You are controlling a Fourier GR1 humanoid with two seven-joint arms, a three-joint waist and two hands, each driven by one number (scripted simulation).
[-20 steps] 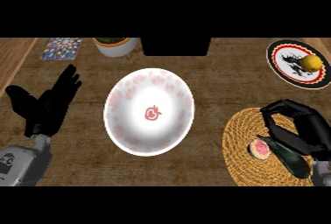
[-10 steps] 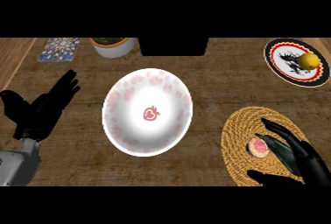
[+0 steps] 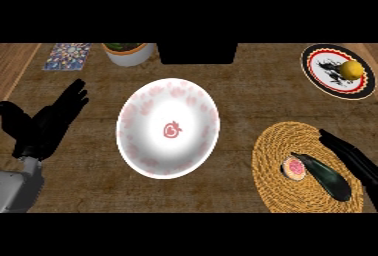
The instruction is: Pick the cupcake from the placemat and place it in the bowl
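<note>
Right hand had opened and dropped toward lower right, fingers straight, past the eggplant and well away from cupcake, no grasp yet. Cupcake still on placemat, bowl untouched. Left hand rested open at left.

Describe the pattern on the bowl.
The bowl is white, with faint pink blotches round its rim and a small red mark at its centre; see the head view.
</note>
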